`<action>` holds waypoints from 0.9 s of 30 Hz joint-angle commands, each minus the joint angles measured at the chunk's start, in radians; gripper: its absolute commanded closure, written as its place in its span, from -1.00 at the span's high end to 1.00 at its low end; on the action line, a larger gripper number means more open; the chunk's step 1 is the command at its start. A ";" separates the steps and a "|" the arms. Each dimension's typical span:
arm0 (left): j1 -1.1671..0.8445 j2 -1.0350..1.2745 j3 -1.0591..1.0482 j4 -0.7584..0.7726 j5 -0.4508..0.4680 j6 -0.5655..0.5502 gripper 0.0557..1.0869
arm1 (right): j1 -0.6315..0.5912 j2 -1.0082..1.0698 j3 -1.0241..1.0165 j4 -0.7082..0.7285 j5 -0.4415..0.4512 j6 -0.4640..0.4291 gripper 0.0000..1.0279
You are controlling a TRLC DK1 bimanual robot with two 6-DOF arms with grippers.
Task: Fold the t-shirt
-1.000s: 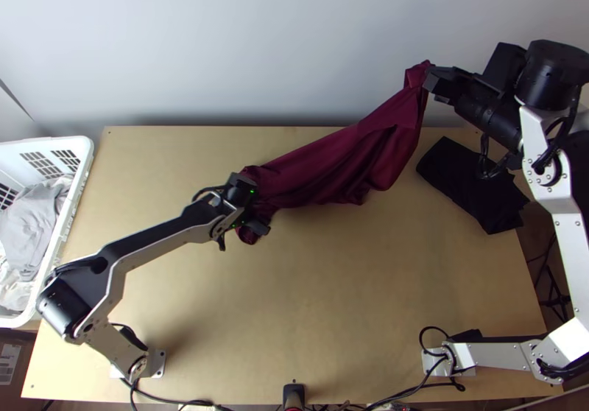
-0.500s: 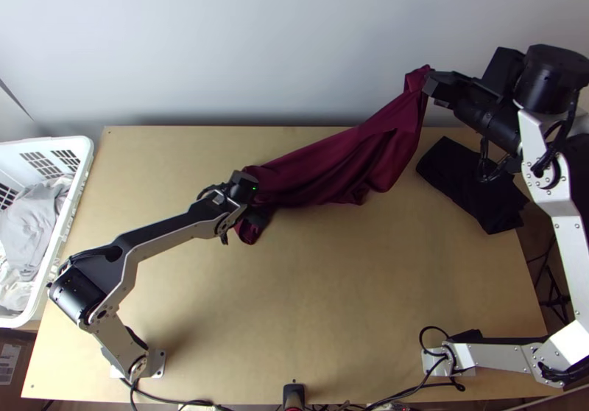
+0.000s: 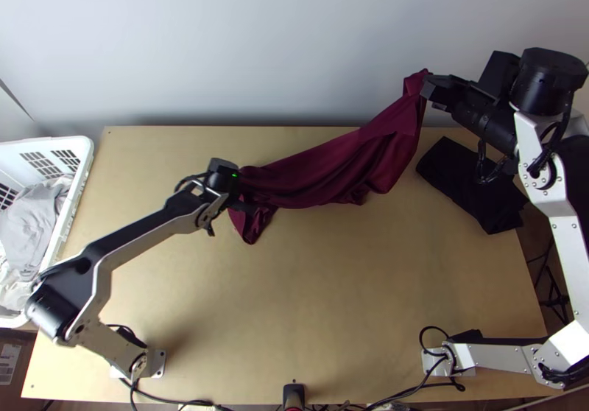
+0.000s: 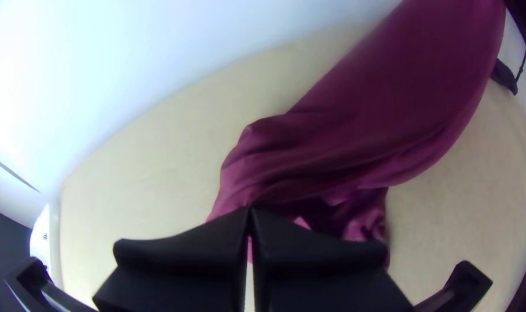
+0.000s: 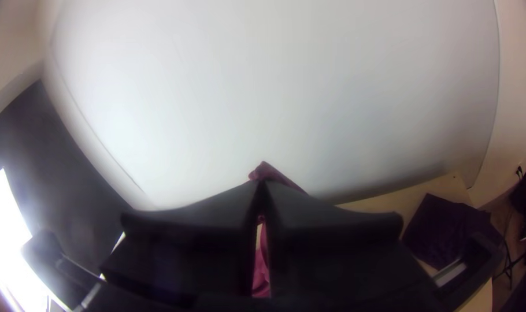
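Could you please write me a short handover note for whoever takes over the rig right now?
Left gripper: shut, apparently pinching the t-shirt's low end near the tabletop.
Right gripper: shut on the other end, held up by the back wall.
T-shirt: maroon, slung between the two, bunched and creased, its low end on the table.
Done: both ends gripped; no neat fold visible.
Left: likely lower and spread it flat, then fold.
Nearby: dark cloth at the table's right; white basket with light cloths at the left.
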 commanded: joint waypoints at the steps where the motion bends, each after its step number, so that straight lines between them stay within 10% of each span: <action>1: 0.018 -0.140 -0.016 -0.050 0.014 -0.013 -0.92 | 0.001 0.002 -0.001 0.008 0.001 -0.001 -0.95; 19: 0.314 -0.569 0.139 -0.383 0.218 -0.128 -0.92 | -0.033 -0.100 0.016 -0.111 -0.045 0.016 -0.95; 27: 0.424 -0.841 0.089 -0.453 0.330 -0.186 -0.92 | -0.070 -0.087 0.424 -0.367 -0.138 0.082 -0.95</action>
